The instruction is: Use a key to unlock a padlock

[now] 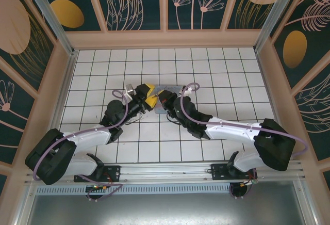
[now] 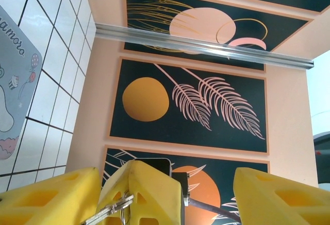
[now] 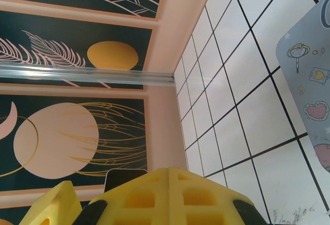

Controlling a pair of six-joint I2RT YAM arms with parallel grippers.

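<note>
My two grippers meet tip to tip over the middle of the tiled floor. In the left wrist view the right gripper's yellow fingers (image 2: 147, 189) stand pressed together between my left gripper's spread fingers. A thin silver key (image 2: 109, 210) on a small ring sticks out of their seam toward the lower left. My left gripper (image 2: 165, 183) is open around them, one finger on each side, and touches nothing I can see. My right gripper (image 3: 170, 171) is shut, its pads flush. From above, the left gripper (image 1: 148, 95) faces the right gripper (image 1: 161, 97). The padlock is hidden.
A pale blue cartoon mat (image 1: 173, 87) lies flat on the tiles under and behind the grippers; its edge (image 2: 10, 106) sits at the left of the left wrist view and its corner (image 3: 309, 80) at the right of the right wrist view. Patterned walls enclose the floor.
</note>
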